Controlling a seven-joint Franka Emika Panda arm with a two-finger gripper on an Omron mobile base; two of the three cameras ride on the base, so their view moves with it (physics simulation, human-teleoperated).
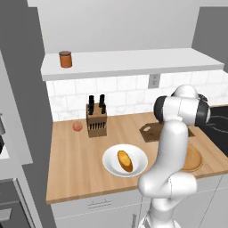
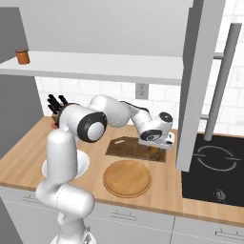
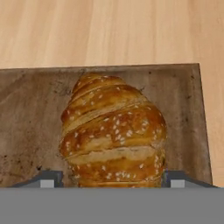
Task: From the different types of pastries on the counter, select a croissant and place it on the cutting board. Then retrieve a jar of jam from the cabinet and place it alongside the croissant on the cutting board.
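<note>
1. Straddling a brown ridged, seed-flecked croissant (image 3: 113, 131), the two-finger gripper (image 2: 153, 148) has its dark tips (image 3: 177, 178) beside the pastry's flanks; whether they pinch it cannot be told.
2. Croissant lies on the dark brown rectangular wooden cutting board (image 3: 30, 118), on the light-wood counter (image 1: 75, 164).
3. Orange-brown jam jar (image 1: 65, 59) stands on the pale grey cabinet shelf (image 1: 133, 64).

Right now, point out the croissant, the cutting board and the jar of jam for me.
croissant (image 3: 113, 131), hand view, middle of its ridged, seeded top.
cutting board (image 2: 121, 147), right base view, bare dark surface left of the hand.
jar of jam (image 1: 65, 60), left base view, orange side below the lid.
</note>
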